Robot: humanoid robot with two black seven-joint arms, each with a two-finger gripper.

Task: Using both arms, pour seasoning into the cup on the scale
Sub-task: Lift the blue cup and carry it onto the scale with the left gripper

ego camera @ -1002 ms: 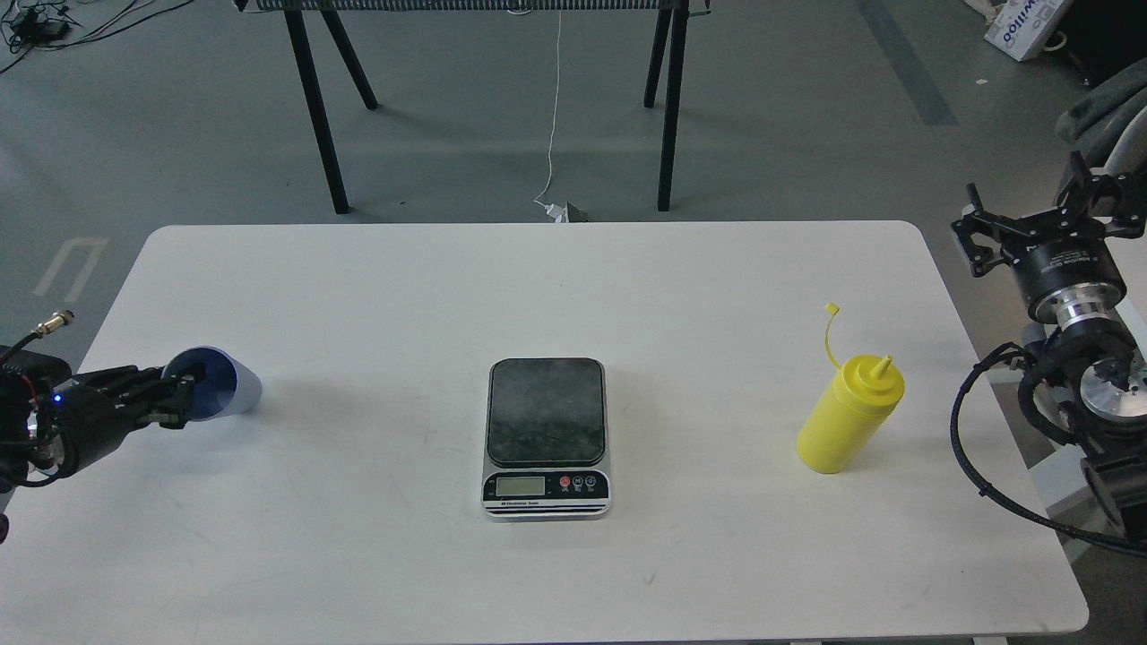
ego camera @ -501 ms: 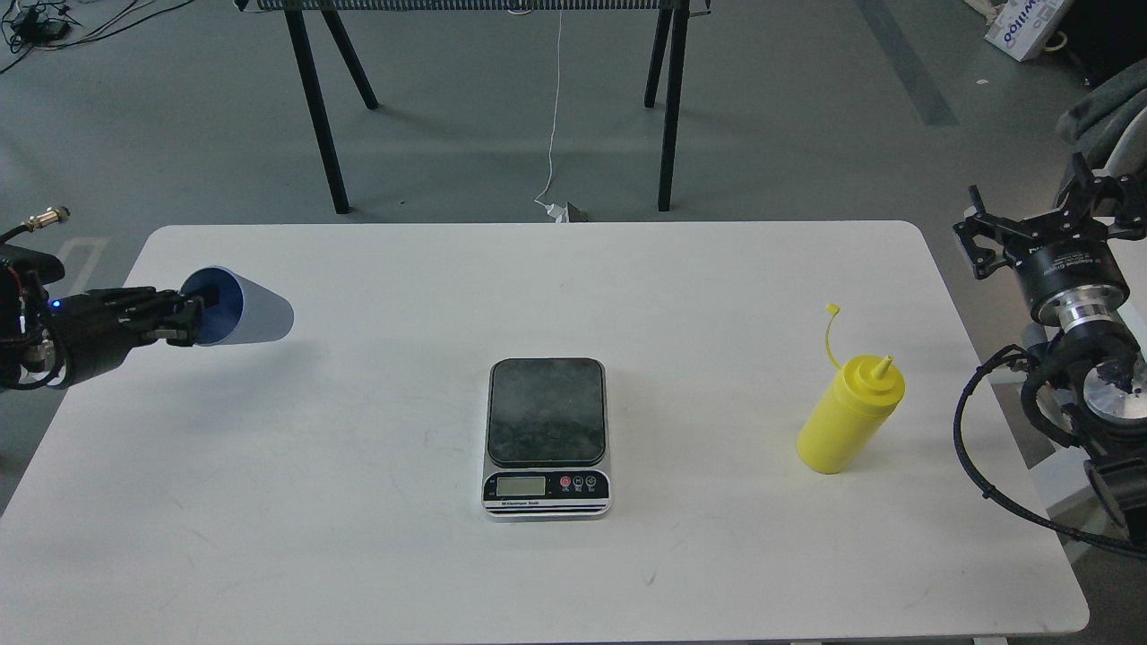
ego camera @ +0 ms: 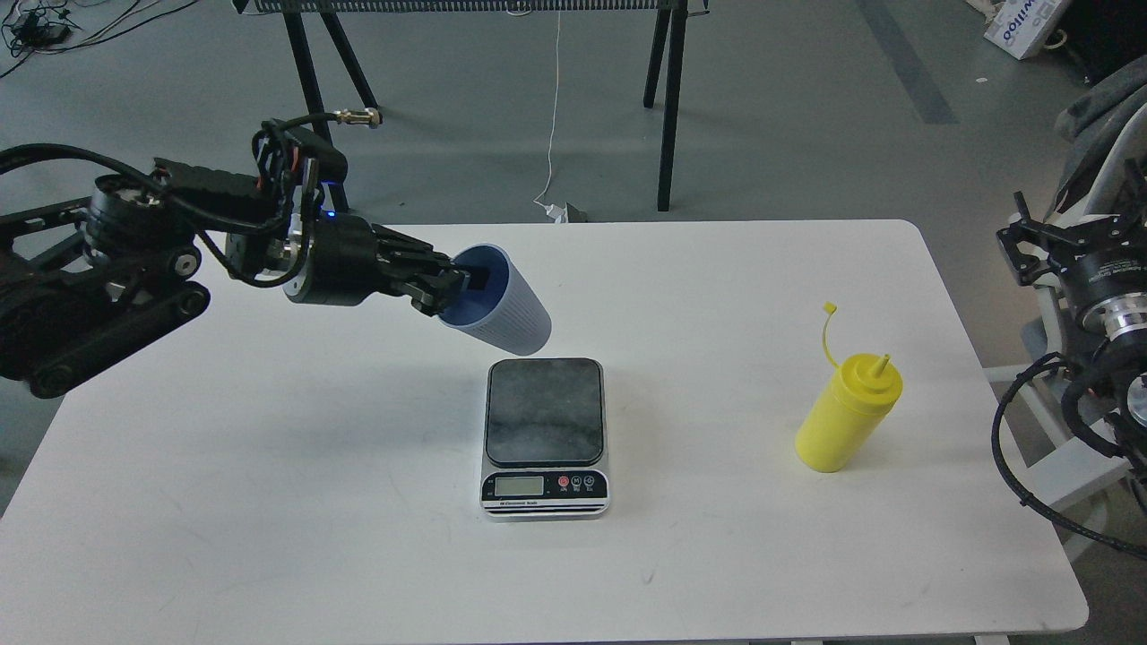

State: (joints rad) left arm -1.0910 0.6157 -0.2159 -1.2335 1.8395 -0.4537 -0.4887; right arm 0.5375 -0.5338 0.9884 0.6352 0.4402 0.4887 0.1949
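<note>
— Cup (ego camera: 500,302) first: where does it sit? Only the head view to go on.

— Off the bench (ego camera: 269,502), carried by the left gripper (ego camera: 445,288). The jaws are clamped on its rim, one finger inside the mouth, the other seemingly outside. It lies tilted, mouth toward the arm on the left, closed base pointing right and down.

— And the scale (ego camera: 545,435)?

— Flat in the middle of the bench, display toward the robot, dark plate bare. The cup's base hangs just above and behind the plate's far edge, not touching. So the move turns on that axis: I judge the cup has to swing upright, base down, and come a little nearer before it can be set on the plate.

— Anything in the way?

— Nothing stands between cup and plate. The bottle (ego camera: 848,414) is well apart on the right, upright with a slight lean, nozzle up, its cap held up on a thin tether.

— The right gripper (ego camera: 1044,242)?

— At the far right edge, beyond the bench, well clear of the bottle. It is the nearer arm to the bottle. It is dark and partly cut off, but its jaws stand wide open.

— Risk?

— Setting the cup down tilted could tip it.
</note>
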